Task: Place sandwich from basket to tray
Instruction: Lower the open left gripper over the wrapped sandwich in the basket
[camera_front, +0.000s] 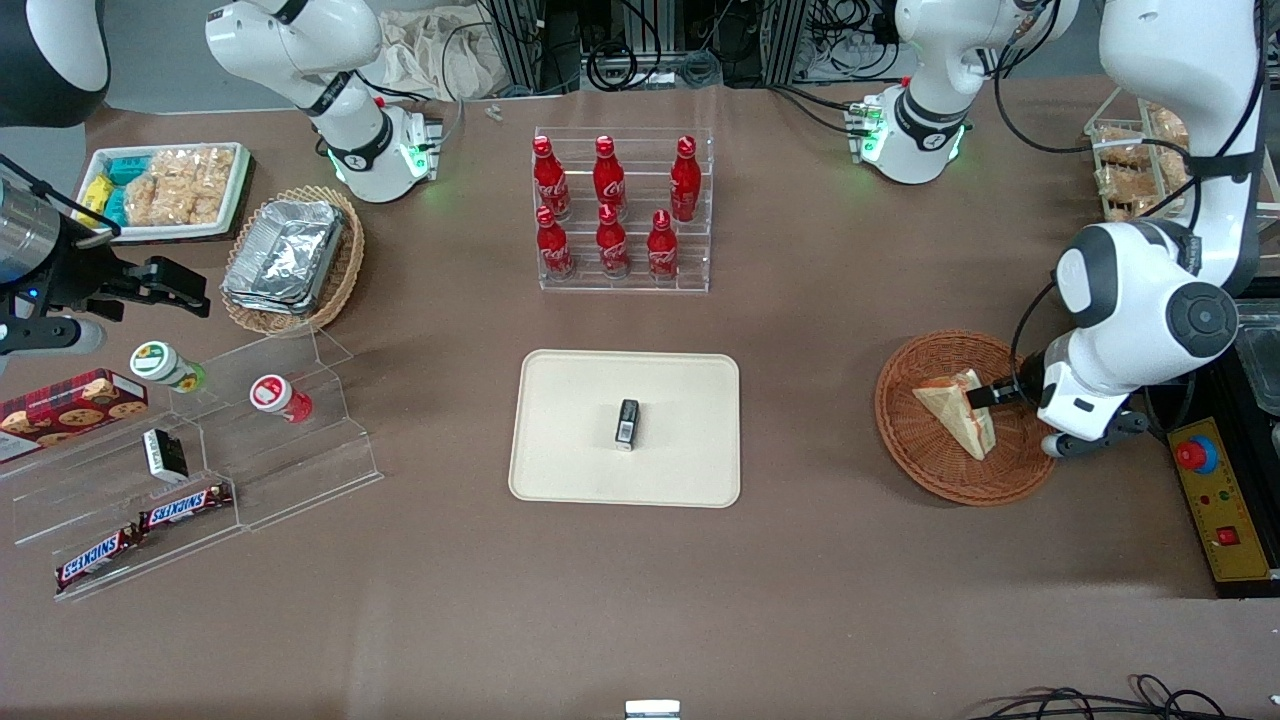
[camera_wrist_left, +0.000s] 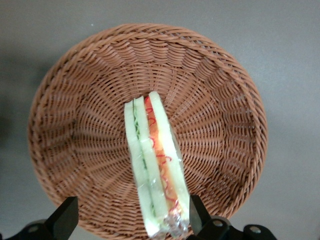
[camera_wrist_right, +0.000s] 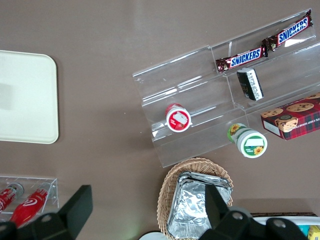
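The sandwich (camera_front: 958, 410) (camera_wrist_left: 156, 170) was a triangular wedge of pale white bread, wrapped in clear film, with green and red filling showing along its cut edge. It stood on edge inside the basket (camera_front: 925, 455) (camera_wrist_left: 85, 135), a round, shallow, reddish-brown wicker one lying toward the working arm's end of the table. The gripper (camera_front: 985, 396) (camera_wrist_left: 131, 218) was still above the sandwich with its fingers spread, not yet around the wedge. The tray (camera_front: 570, 440), a flat cream-beige rectangle with rounded corners and a low rim, lay at the table's middle, well apart from the basket.
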